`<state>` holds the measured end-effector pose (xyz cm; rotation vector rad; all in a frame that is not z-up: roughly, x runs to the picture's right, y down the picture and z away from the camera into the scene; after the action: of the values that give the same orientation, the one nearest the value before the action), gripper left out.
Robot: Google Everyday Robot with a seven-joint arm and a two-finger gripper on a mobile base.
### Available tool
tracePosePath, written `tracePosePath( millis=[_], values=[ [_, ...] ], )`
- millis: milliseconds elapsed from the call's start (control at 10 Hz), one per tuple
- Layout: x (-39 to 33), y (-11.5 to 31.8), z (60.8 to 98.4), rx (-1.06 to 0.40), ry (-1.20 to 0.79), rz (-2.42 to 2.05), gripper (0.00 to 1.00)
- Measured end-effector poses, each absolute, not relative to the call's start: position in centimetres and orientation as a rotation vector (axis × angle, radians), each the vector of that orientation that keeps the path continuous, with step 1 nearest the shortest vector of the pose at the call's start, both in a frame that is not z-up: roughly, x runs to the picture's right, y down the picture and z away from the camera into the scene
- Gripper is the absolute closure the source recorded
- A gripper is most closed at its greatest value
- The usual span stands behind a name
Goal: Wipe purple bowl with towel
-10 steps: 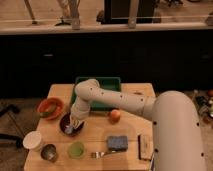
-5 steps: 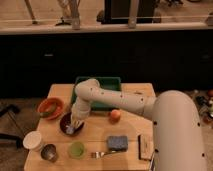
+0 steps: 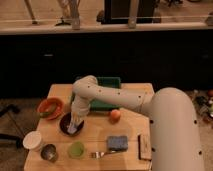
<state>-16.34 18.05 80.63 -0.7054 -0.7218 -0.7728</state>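
The purple bowl [image 3: 65,123] sits on the wooden table, left of centre, dark and round. My white arm reaches from the right across the table and bends down over it. My gripper [image 3: 75,121] points down into the bowl and holds the pale cream towel [image 3: 73,128], which hangs limp and touches the bowl's inside.
An orange bowl [image 3: 50,107] stands just left of the purple bowl. A green tray [image 3: 107,85] is behind the arm. An orange fruit [image 3: 115,115], a blue-grey sponge [image 3: 117,142], a fork [image 3: 98,154], a green cup [image 3: 76,149], a metal cup [image 3: 48,152] and a white cup [image 3: 33,141] lie around.
The gripper and towel have shifted slightly within the purple bowl; nothing else has moved.
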Motion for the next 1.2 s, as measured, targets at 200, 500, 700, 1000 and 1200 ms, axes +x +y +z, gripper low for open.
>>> tracePosePath(
  millis=[200, 500, 700, 1000, 1200],
  values=[
    [-18.1, 17.6, 81.0, -0.695, -0.749, -0.818, 0.97],
    [-20.6, 17.6, 81.2, -0.686, -0.827, -0.879, 0.97],
    [-21.8, 18.3, 80.3, -0.694, -0.877, -0.917, 0.97],
    [-21.7, 19.8, 78.4, -0.724, -0.881, -0.933, 0.97],
    [-20.3, 20.2, 77.5, -0.742, -0.86, -0.917, 0.97]
  ],
)
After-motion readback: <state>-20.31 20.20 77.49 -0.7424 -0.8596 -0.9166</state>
